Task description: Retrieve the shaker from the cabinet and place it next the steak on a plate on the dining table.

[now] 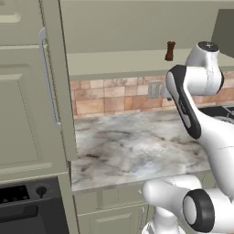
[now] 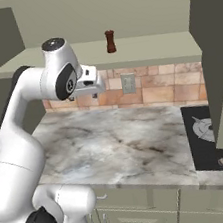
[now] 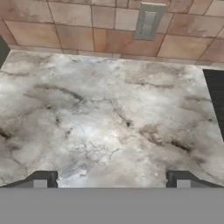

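- Hand view: the gripper (image 3: 111, 180) has its tips wide apart, holding nothing, above the marble counter (image 3: 100, 122), well short of its back edge.
- An outlet (image 3: 148, 21) sits in the brick backsplash (image 3: 65, 30) beyond that edge; the dark stove (image 3: 216, 98) borders the counter's right edge.
- In the right base view the hand hangs just under the front edge of the open cabinet (image 2: 99, 52) shelf.
- The shaker (image 2: 110, 41) stands upright on that shelf, about midway between its front and back, above and right of the hand.
- The open door (image 1: 27, 91) with its bar handle (image 1: 48, 77) hangs at the counter's left.
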